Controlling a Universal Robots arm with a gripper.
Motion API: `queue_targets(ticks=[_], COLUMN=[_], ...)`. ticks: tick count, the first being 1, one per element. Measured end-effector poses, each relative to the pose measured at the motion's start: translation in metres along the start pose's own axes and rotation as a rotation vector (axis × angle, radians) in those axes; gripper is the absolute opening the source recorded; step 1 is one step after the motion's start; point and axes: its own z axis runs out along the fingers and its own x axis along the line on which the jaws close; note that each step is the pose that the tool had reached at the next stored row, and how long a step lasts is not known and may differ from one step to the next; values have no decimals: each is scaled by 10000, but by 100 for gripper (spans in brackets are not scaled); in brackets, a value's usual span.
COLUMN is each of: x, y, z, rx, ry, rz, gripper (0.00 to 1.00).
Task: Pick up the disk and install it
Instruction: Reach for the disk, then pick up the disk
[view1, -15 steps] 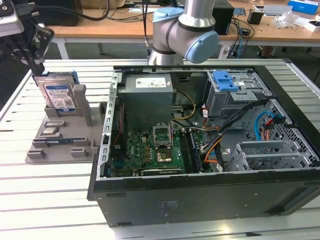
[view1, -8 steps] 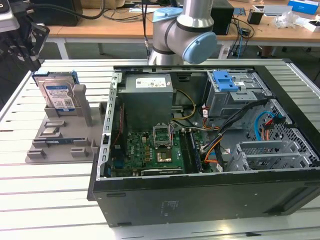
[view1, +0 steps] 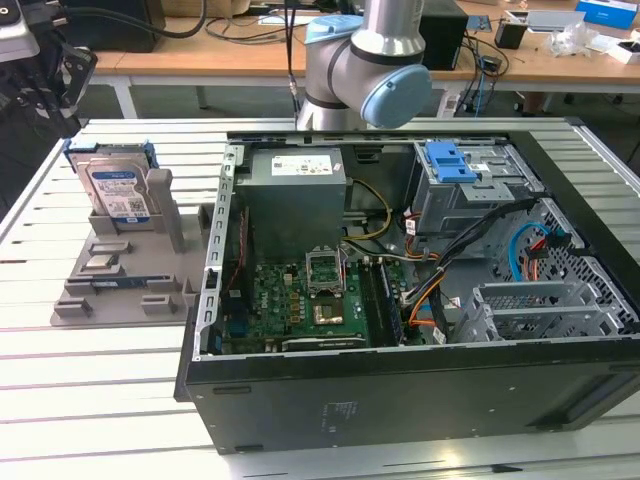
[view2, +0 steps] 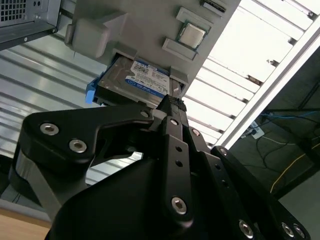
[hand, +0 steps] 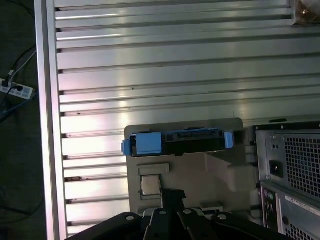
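The disk (view1: 118, 190) is a silver drive with a white-and-blue label in a blue bracket. It stands on edge in a grey holder (view1: 120, 290) on the slatted table, at the exterior view's left, beside the open computer case (view1: 400, 390). Both wrist views look down on the disk (view2: 142, 77) (hand: 175, 142) in its slot. My gripper (view2: 172, 102) (hand: 172, 194) hangs above the holder, short of the disk. Its black fingers are closed together on nothing and touch nothing.
The robot arm (view1: 365, 60) rises behind the case. Inside the case are a grey power supply (view1: 297, 200), a motherboard (view1: 310, 300), loose cables, and a drive bay with a blue latch (view1: 447, 163). A small chip (hand: 150, 185) lies on the holder. The table edge (hand: 47, 125) runs past the holder.
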Motion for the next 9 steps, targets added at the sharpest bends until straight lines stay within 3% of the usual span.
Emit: queue_targets(ticks=[9], x=[0], y=[3], z=[0], rx=[0], ry=[0], rz=[1], gripper=[11])
